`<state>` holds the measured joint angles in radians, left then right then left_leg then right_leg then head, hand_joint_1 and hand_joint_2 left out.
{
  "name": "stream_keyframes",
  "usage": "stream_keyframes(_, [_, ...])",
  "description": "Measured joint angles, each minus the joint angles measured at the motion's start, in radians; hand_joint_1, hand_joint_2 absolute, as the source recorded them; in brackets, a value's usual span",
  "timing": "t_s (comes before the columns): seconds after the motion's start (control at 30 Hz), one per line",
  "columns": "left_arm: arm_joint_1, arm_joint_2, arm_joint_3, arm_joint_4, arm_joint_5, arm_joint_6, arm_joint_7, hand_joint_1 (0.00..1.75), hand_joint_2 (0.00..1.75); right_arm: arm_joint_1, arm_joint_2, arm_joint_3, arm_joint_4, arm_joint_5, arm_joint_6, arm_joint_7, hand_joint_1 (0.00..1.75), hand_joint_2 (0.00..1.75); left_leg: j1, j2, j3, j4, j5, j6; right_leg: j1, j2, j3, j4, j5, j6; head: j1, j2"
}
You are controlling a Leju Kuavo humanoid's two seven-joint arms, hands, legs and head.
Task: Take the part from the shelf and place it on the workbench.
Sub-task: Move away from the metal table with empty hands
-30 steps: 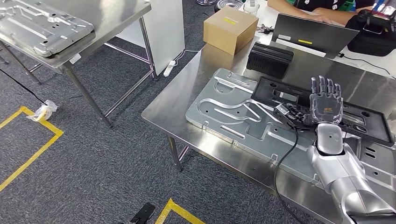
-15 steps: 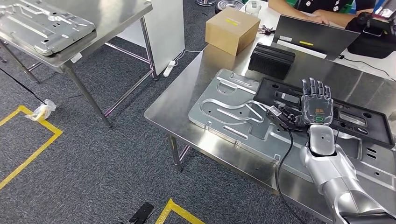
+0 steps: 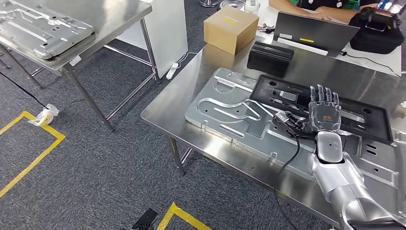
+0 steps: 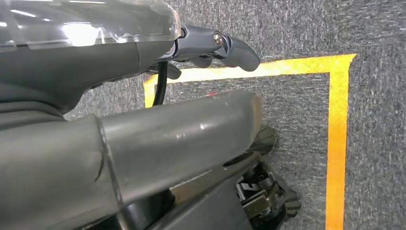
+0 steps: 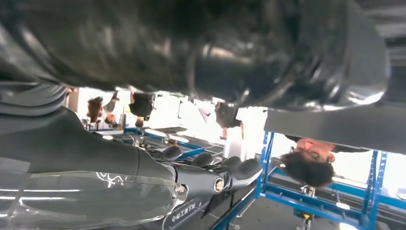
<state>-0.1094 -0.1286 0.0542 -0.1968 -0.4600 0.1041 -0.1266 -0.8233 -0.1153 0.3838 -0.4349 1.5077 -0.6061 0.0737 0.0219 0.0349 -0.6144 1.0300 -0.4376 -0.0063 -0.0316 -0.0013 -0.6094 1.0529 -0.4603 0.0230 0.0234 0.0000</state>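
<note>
Grey carpet point(image 3: 105, 163) marked with yellow tape point(image 3: 33, 158) surrounds two steel counters. On the near counter point(image 3: 167, 108) lies a large pressed metal plate point(image 3: 225, 108), flat, with a black tray point(image 3: 282, 91) resting partly on its far side. Right hand point(image 3: 324, 112), at the end of a silver arm point(image 3: 344, 184), is raised above the plate and tray with fingers point(image 3: 321, 93) extended and apart, grasping nothing; a black cable point(image 3: 287, 163) runs from beside the wrist down past the counter's near edge. Left hand point(image 4: 210, 45) hangs over the carpet by a corner of tape, open, fingers extended. At the far end of the near counter stand a cardboard box point(image 3: 231, 28), a black ribbed block point(image 3: 270, 58) and a laptop point(image 3: 316, 32), with a person point(image 3: 325, 7) seated behind. A second metal plate point(image 3: 43, 28) lies on the far counter point(image 3: 103, 19).
</note>
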Motion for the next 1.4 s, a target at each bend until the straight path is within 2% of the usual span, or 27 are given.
stream_keyframes(0.03, [0.000,0.001,0.000,0.000,-0.002,0.000,0.000,0.00,0.00,0.001,0.000,0.000,0.000,0.000,0.000,0.000,0.00,0.00,0.000,0.000,0.000,-0.003,-0.005,0.005,-0.002,0.001,0.000,-0.003,0.002,-0.003,0.000,0.000])
stream_keyframes(0.1, [0.000,0.002,0.000,0.000,-0.003,0.000,0.001,0.00,0.00,0.004,0.000,0.000,0.001,0.000,0.000,0.000,0.00,0.00,-0.001,-0.002,0.000,-0.007,0.001,0.033,-0.001,0.002,0.000,-0.005,0.006,-0.009,-0.002,0.000])
stream_keyframes(0.17, [0.000,0.002,0.000,0.000,-0.003,0.000,0.001,0.00,0.00,0.006,0.000,0.000,0.001,0.000,0.000,0.000,0.00,0.87,-0.002,-0.003,-0.001,-0.009,0.018,0.059,0.003,0.003,-0.001,-0.005,0.009,-0.014,-0.002,0.000])
stream_keyframes(0.2, [0.000,0.002,0.000,0.000,-0.003,0.000,0.001,0.00,0.00,0.006,0.000,0.000,0.001,0.000,0.000,0.000,0.00,0.87,-0.001,-0.003,-0.002,-0.010,0.022,0.065,0.005,0.004,-0.002,-0.005,0.009,-0.015,-0.002,0.000])
stream_keyframes(0.23, [0.000,0.002,0.000,0.000,-0.003,0.000,0.001,0.00,0.00,0.006,0.000,0.000,0.001,-0.001,0.000,0.000,0.00,0.87,-0.001,-0.003,-0.002,-0.010,0.022,0.065,0.006,0.004,-0.002,-0.005,0.010,-0.017,-0.002,0.000])
stream_keyframes(0.3, [0.001,0.002,0.000,0.000,-0.004,0.000,0.001,0.00,0.00,0.007,0.000,-0.001,0.001,-0.012,0.001,-0.003,0.00,0.00,0.001,-0.003,-0.001,-0.012,0.028,0.053,0.009,0.004,-0.003,-0.004,0.010,-0.019,-0.002,0.000])
stream_keyframes(0.4, [0.001,0.003,0.000,0.000,-0.007,0.000,0.000,0.00,0.00,0.010,0.001,-0.008,0.001,-0.046,0.001,-0.021,0.00,0.00,0.002,-0.004,0.000,-0.014,0.032,0.029,0.005,0.003,-0.005,-0.007,0.014,-0.017,-0.002,0.000])
stream_keyframes(0.43, [0.001,0.004,0.000,0.000,-0.009,0.001,0.000,0.00,0.00,0.012,0.002,-0.011,0.001,-0.053,0.001,-0.026,0.00,0.00,0.001,-0.004,0.003,-0.020,0.034,0.027,0.002,0.003,-0.001,-0.016,0.018,-0.013,-0.003,0.000])
stream_keyframes(0.53, [0.001,0.004,0.000,0.000,-0.012,0.001,-0.001,0.00,0.00,0.014,0.003,-0.017,-0.002,-0.060,0.001,-0.028,0.00,0.00,0.004,0.006,0.049,-0.105,0.072,0.043,0.002,0.007,0.016,-0.043,0.021,0.000,-0.006,0.000])
stream_keyframes(0.6, [-0.001,0.003,0.001,0.000,-0.014,0.001,-0.002,0.00,0.00,0.013,0.003,-0.019,-0.003,-0.060,0.002,-0.028,0.00,0.00,0.013,0.021,0.070,-0.146,0.092,0.041,0.000,0.006,-0.016,0.028,-0.023,0.009,-0.005,0.000])
stream_keyframes(0.67, [-0.003,0.002,0.001,0.000,-0.017,0.001,-0.002,0.00,0.00,0.017,0.002,-0.021,-0.002,-0.060,0.004,-0.028,0.00,0.00,0.020,0.032,0.067,-0.143,0.089,0.031,-0.008,0.006,-0.071,0.134,-0.065,0.025,-0.005,0.000])
stream_keyframes(0.7, [-0.002,0.002,0.001,0.000,-0.019,0.001,-0.001,0.00,0.00,0.020,0.001,-0.022,0.000,-0.061,0.005,-0.028,0.00,0.00,0.024,0.038,0.062,-0.134,0.084,0.022,-0.014,0.004,-0.084,0.154,-0.063,0.034,-0.005,0.000])
stream_keyframes(0.73, [-0.001,0.001,0.002,0.000,-0.020,0.000,-0.001,0.00,0.00,0.022,0.000,-0.023,0.000,-0.061,0.005,-0.028,0.00,0.00,0.030,0.044,0.056,-0.120,0.077,0.012,-0.020,-0.001,-0.079,0.139,-0.043,0.044,-0.005,0.000])
stream_keyframes(0.8, [-0.001,0.000,0.002,0.000,-0.022,0.000,0.000,0.00,0.00,0.023,-0.001,-0.024,0.001,-0.062,0.005,-0.028,0.00,0.00,0.042,0.058,0.040,-0.079,0.056,-0.014,-0.028,-0.024,-0.036,0.045,0.009,0.061,-0.005,0.000])
stream_keyframes(0.83, [-0.002,0.003,0.002,0.000,-0.022,0.000,0.000,0.00,0.00,0.022,-0.001,-0.024,0.001,-0.062,0.005,-0.028,0.00,0.00,0.045,0.063,0.031,-0.055,0.044,-0.026,-0.027,-0.043,-0.023,0.008,0.024,0.064,-0.002,0.000])
stream_keyframes(0.9, [-0.002,0.004,0.003,0.000,-0.022,0.000,0.000,0.00,0.00,0.021,0.000,-0.025,0.002,-0.063,0.005,-0.028,0.00,0.00,0.041,0.074,0.022,-0.025,0.022,-0.045,-0.022,-0.056,-0.030,0.009,0.019,0.038,-0.003,0.000])
stream_keyframes(0.97, [-0.002,0.001,0.003,0.000,-0.023,0.000,0.000,0.00,0.00,0.020,0.000,-0.025,0.002,-0.064,0.005,-0.028,0.00,0.00,0.041,0.088,0.023,-0.016,0.011,-0.052,-0.020,-0.035,-0.043,0.026,0.014,0.006,-0.008,0.000])
stream_keyframes(1.03, [-0.002,0.001,0.003,0.000,-0.023,-0.001,0.000,0.00,0.00,0.021,0.000,-0.025,0.002,-0.065,0.004,-0.028,0.00,0.00,0.046,0.069,0.016,0.013,-0.019,-0.052,-0.016,-0.012,-0.050,0.031,0.017,-0.008,-0.012,0.000])
stream_keyframes(1.07, [-0.003,0.001,0.003,0.000,-0.024,-0.001,0.000,0.00,0.00,0.021,0.000,-0.025,0.002,-0.065,0.005,-0.028,0.00,0.00,0.045,0.046,-0.001,0.055,-0.052,-0.048,-0.013,-0.001,-0.052,0.031,0.020,-0.014,-0.014,0.000])
stream_keyframes(1.13, [-0.001,0.002,0.003,0.000,-0.025,-0.002,0.000,0.00,0.00,0.022,0.000,-0.025,0.002,-0.065,0.005,-0.028,0.00,0.00,0.032,-0.004,-0.059,0.195,-0.134,-0.033,-0.005,0.021,-0.054,0.027,0.025,-0.023,-0.018,0.000])
stream_keyframes(1.17, [0.001,0.002,0.003,0.000,-0.025,-0.003,0.000,0.00,0.00,0.023,0.000,-0.025,0.002,-0.065,0.005,-0.028,0.00,0.00,0.023,-0.016,-0.088,0.261,-0.161,-0.023,0.001,0.034,-0.056,0.027,0.028,-0.027,-0.019,0.000])
stream_keyframes(1.2, [0.003,0.002,0.003,0.000,-0.026,-0.004,0.000,0.00,0.00,0.024,0.000,-0.025,0.002,-0.064,0.005,-0.028,0.00,0.00,0.015,-0.022,-0.106,0.299,-0.169,-0.011,0.008,0.048,-0.058,0.026,0.030,-0.030,-0.019,0.000])
stream_keyframes(1.23, [0.004,0.002,0.003,0.000,-0.026,-0.004,0.000,0.00,0.00,0.025,0.000,-0.025,0.002,-0.064,0.005,-0.028,0.00,0.00,0.005,-0.026,-0.106,0.298,-0.157,0.005,0.016,0.063,-0.059,0.026,0.032,-0.033,-0.019,0.000])
stream_keyframes(1.27, [0.004,0.002,0.003,0.000,-0.027,-0.004,0.000,0.00,0.00,0.026,0.000,-0.025,0.002,-0.064,0.005,-0.027,0.00,0.00,-0.006,-0.034,-0.087,0.258,-0.128,0.026,0.024,0.079,-0.059,0.026,0.033,-0.035,-0.019,0.000])
stream_keyframes(1.33, [0.002,0.005,0.003,0.000,-0.027,-0.005,0.000,0.00,0.00,0.026,0.002,-0.025,0.002,-0.063,0.005,-0.027,0.00,0.00,-0.029,-0.082,-0.026,0.127,-0.064,0.077,0.033,0.106,-0.059,0.024,0.037,-0.039,-0.017,0.000])
stream_keyframes(1.37, [0.001,0.006,0.004,0.000,-0.028,-0.005,0.000,0.00,0.00,0.026,0.004,-0.025,0.002,-0.062,0.005,-0.026,0.00,0.00,-0.037,-0.103,-0.002,0.075,-0.043,0.096,0.033,0.117,-0.060,0.022,0.040,-0.038,-0.017,0.000])
stream_keyframes(1.4, [0.000,0.008,0.004,0.000,-0.030,-0.005,0.000,0.00,0.00,0.026,0.004,-0.025,0.002,-0.062,0.005,-0.025,0.00,0.00,-0.043,-0.117,0.011,0.046,-0.033,0.107,0.030,0.128,-0.061,0.020,0.043,-0.035,-0.017,0.000])
